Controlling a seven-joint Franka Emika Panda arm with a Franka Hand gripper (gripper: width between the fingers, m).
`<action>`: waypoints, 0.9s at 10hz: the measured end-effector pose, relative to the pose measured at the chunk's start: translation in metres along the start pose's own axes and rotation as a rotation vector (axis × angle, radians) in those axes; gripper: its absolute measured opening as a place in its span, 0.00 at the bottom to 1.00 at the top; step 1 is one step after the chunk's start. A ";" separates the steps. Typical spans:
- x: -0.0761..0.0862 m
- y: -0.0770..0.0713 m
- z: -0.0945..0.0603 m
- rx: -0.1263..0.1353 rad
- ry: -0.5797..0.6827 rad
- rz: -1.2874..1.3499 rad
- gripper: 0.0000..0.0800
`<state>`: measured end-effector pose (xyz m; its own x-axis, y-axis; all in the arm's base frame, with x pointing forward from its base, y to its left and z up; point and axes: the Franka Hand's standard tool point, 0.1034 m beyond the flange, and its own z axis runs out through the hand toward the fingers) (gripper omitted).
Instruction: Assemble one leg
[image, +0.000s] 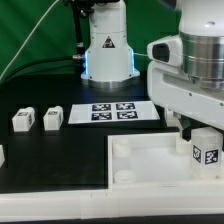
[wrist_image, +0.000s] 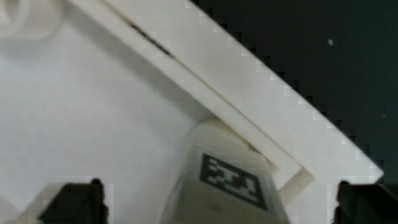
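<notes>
A white leg (image: 204, 149) with a black-and-white tag stands upright in the corner of the large white tray-like part (image: 140, 170), on the exterior view's right. My gripper (image: 197, 133) hangs right over it. In the wrist view the leg (wrist_image: 228, 178) lies between the two dark fingertips (wrist_image: 73, 202), with a gap on each side, next to the tray's raised rim (wrist_image: 214, 80). The gripper (wrist_image: 214, 206) is open and touches nothing that I can see. Two more legs (image: 23, 120) (image: 52, 117) lie on the black table at the exterior view's left.
The marker board (image: 112, 111) lies at the table's middle, in front of the robot's base (image: 106, 50). Another white part (image: 2, 155) shows at the exterior view's left edge. The tray's raised rims run close beside the standing leg.
</notes>
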<state>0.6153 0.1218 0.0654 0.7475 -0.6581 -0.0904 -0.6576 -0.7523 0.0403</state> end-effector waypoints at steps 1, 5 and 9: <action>0.000 0.001 0.000 -0.007 0.005 -0.136 0.81; 0.003 0.003 0.000 -0.014 0.006 -0.566 0.81; 0.007 0.005 -0.001 -0.024 0.009 -0.880 0.81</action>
<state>0.6173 0.1136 0.0662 0.9828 0.1606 -0.0911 0.1595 -0.9870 -0.0191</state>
